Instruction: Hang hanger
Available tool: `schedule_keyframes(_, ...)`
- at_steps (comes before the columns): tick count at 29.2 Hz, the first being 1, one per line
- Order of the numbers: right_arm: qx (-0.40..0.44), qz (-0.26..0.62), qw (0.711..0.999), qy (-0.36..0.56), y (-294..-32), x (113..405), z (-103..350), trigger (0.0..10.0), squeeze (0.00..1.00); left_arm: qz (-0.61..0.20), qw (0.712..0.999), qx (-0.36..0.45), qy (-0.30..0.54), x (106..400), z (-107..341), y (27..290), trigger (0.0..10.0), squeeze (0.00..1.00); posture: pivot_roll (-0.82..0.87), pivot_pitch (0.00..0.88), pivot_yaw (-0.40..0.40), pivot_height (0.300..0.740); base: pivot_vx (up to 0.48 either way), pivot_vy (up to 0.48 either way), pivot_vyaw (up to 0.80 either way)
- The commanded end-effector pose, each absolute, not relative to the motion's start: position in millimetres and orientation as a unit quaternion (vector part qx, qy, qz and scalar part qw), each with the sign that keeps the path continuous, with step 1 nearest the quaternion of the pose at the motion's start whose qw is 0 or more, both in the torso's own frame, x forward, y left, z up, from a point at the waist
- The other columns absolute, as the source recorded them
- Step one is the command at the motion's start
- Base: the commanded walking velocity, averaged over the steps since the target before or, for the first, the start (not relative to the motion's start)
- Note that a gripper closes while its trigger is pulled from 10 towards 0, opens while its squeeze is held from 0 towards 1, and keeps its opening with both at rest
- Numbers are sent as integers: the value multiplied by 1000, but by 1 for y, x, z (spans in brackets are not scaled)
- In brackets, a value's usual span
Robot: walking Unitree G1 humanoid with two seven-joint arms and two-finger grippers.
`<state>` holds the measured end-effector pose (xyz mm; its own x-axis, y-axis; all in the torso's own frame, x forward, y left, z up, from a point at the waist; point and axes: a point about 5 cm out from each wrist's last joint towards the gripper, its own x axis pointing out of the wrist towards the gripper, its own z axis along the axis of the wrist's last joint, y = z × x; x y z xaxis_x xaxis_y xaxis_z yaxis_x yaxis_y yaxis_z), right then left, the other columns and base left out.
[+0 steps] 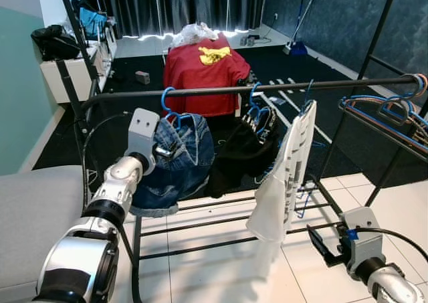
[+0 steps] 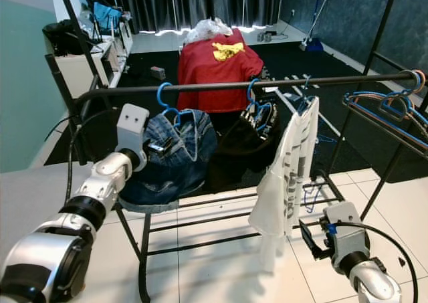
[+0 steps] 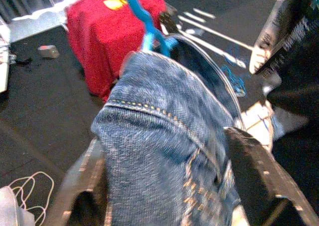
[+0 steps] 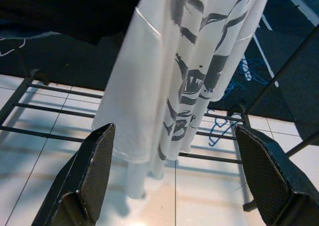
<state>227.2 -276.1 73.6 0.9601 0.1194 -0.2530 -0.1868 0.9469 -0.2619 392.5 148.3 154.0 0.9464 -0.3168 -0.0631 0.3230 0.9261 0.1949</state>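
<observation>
Black rack (image 1: 267,87) runs just above the left claw (image 1: 166,150). That claw's fingers sit either side of the jeans (image 1: 175,162), open wide around the denim. The jeans' blue hanger (image 1: 166,102) is hooked on the rail right above it. White tee (image 1: 284,176) with a grey print, not readable, hangs ahead of the right claw (image 1: 319,246), which is spread wide and holding nothing, low by the floor.

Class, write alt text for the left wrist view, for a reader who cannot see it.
Blue denim jeans on a blue hanger sit between the left gripper's two black fingers, which stand wide open around the fabric. Behind stand a red cloth-covered object on dark carpet and a dark garment at one edge.
</observation>
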Motion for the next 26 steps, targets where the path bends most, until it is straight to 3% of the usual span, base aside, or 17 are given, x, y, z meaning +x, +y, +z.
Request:
schedule_keyframes(1,-140,77,981,115,-277,227,77,10000,0,-183,976,111,46,389,141,143,0,0,45,0,46,740,0,0,0)
schedule_keyframes(11,-145,70,981,108,-282,226,85,10000,0,-204,960,160,104,377,110,136,0,0,34,0,48,740,0,0,0)
schedule_keyframes(26,-148,66,982,95,-281,229,93,10000,0,-178,967,146,107,380,114,136,0,0,33,0,49,740,0,0,0)
